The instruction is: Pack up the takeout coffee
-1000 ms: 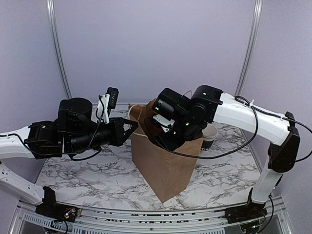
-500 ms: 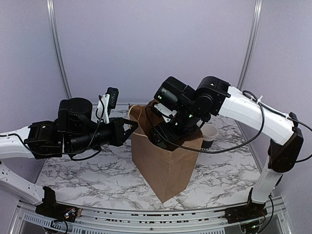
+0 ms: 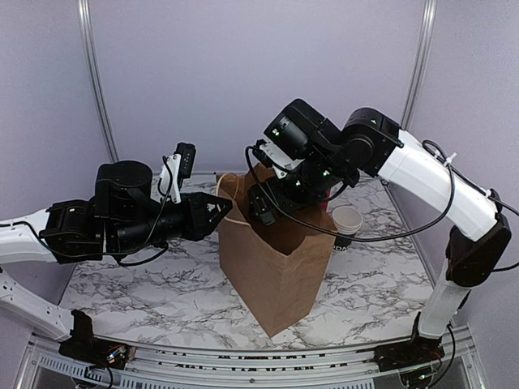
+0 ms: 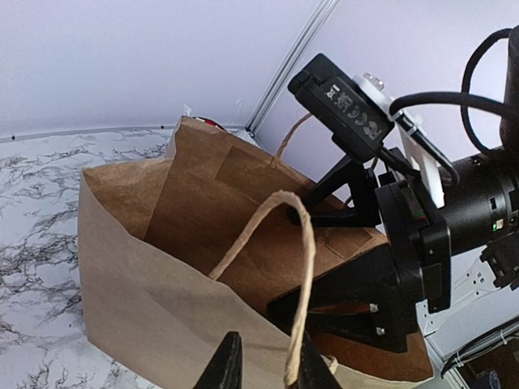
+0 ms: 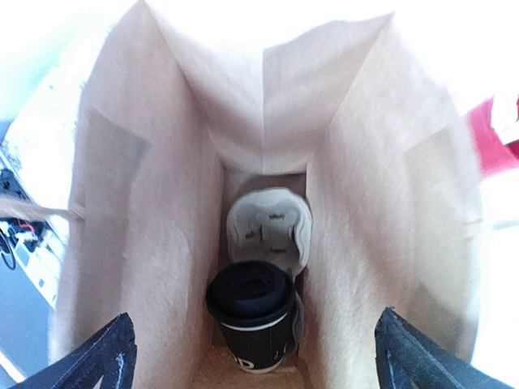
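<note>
One black lidded paper cup (image 5: pixel 250 296) is standing inside a brown paper bag (image 3: pixel 272 275); the left end effector (image 4: pixel 270 361) and right end effector (image 5: pixel 253 316) are sitting released.

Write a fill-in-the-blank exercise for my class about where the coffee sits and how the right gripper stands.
1. The takeout coffee stands upright at the bottom of the brown paper ____.
2. Its lid is coloured ____.
3. The right gripper, over the coffee, has its jaws ____.
Missing words: bag; black; open.
</note>
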Robot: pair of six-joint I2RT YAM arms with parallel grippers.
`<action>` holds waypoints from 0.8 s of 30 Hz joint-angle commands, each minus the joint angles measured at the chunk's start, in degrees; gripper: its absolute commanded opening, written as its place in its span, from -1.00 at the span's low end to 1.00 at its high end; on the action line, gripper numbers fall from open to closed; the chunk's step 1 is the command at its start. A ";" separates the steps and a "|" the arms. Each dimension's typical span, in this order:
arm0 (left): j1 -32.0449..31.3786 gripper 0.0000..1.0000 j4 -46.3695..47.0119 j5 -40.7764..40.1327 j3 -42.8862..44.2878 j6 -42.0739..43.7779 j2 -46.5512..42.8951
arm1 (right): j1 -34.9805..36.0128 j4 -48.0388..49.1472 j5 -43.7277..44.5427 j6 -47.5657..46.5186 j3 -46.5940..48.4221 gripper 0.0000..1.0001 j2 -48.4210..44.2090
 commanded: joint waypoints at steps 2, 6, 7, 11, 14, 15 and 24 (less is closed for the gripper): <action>-0.26 -0.41 1.38 -1.51 1.93 0.22 -1.41 | 0.43 3.62 3.00 -1.84 4.20 0.99 -1.94; -0.26 -0.26 1.60 -1.92 2.31 0.20 -1.60 | 0.25 6.85 3.00 -2.93 4.43 0.99 -3.10; -0.28 -0.21 1.60 -2.09 2.44 0.20 -1.72 | 0.18 7.58 3.11 -3.23 4.68 0.99 -3.28; -0.26 -0.04 2.01 -2.26 2.97 0.25 -1.79 | 0.07 11.25 4.12 -4.38 5.03 0.99 -4.45; -0.26 0.12 2.65 -2.08 3.27 0.18 -1.76 | 0.08 14.11 5.94 -5.35 4.94 0.99 -5.66; -0.26 0.18 2.84 -1.99 3.29 0.10 -1.86 | 0.02 15.26 6.52 -5.77 4.86 0.99 -6.12; -0.26 0.75 5.19 -1.81 2.38 0.46 -3.91 | -1.01 26.37 11.49 -8.25 -2.23 0.99 -13.19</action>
